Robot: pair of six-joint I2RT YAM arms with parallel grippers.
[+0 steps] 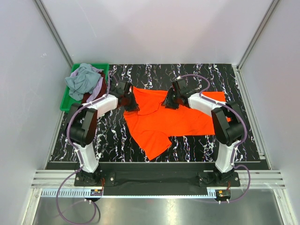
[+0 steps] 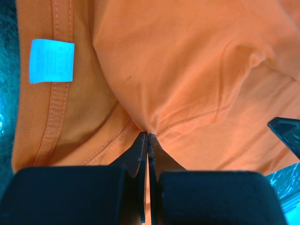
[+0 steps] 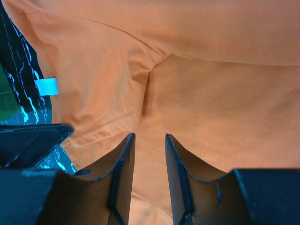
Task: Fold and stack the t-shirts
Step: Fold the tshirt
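The orange-red t-shirt lies partly spread on the black marbled table, one sleeve trailing toward the front. My left gripper is at its left shoulder. In the left wrist view the jaws are shut, pinching a seam fold of the orange cloth beside the collar and white neck label. My right gripper is over the shirt's upper middle. In the right wrist view it is open, with orange cloth showing between the fingers. Grey-blue, lilac and dark red shirts are heaped in the bin.
The green plastic bin stands at the table's back left corner, close to my left arm. White walls with metal rails enclose the table on three sides. Bare black marbled table shows in front of the shirt and at the far right.
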